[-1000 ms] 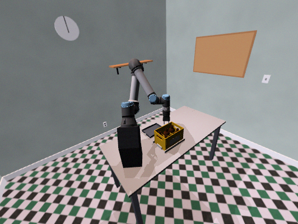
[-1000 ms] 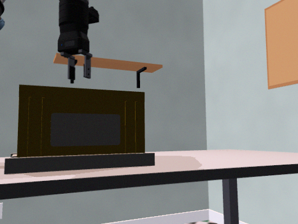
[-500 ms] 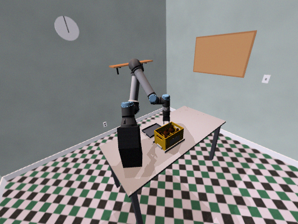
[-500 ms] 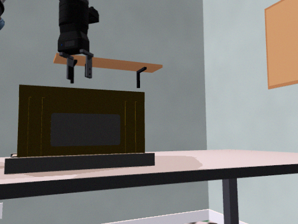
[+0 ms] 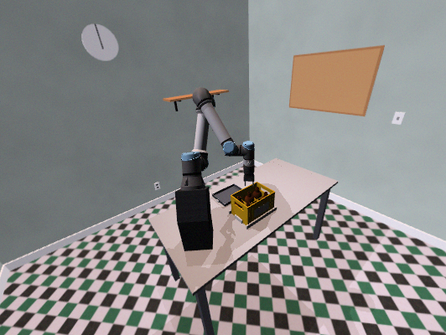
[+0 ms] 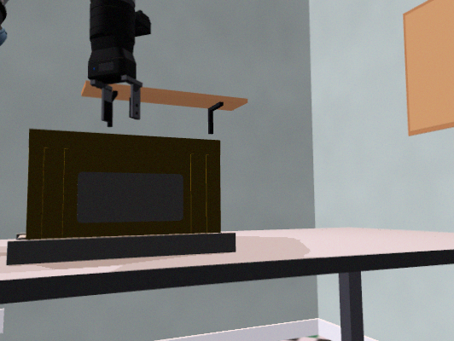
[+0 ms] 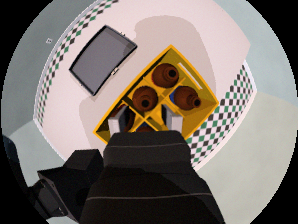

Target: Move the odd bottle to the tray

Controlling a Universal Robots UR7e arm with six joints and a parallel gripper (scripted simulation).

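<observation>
A yellow crate (image 5: 240, 208) (image 6: 128, 153) (image 7: 194, 74) stands on the table and holds brown bottles (image 5: 251, 195). In the wrist view three bottle tops show: one bottle (image 7: 165, 75) at the far corner, another bottle (image 7: 185, 98) to its right and a third bottle (image 7: 144, 99) nearer; the others are hidden under the gripper body. A dark flat tray (image 5: 226, 194) (image 7: 101, 58) lies beside the crate and has nothing on it. My gripper (image 5: 247, 182) (image 6: 121, 119) (image 7: 145, 111) is open and empty, its fingertips just above the crate's rim, over the middle of the crate.
The crate rests on a dark flat base (image 6: 119, 248). The arm's black pedestal (image 5: 194, 218) stands on the table (image 5: 293, 184) (image 6: 341, 243) near the tray. A wall shelf (image 6: 179, 99) hangs behind.
</observation>
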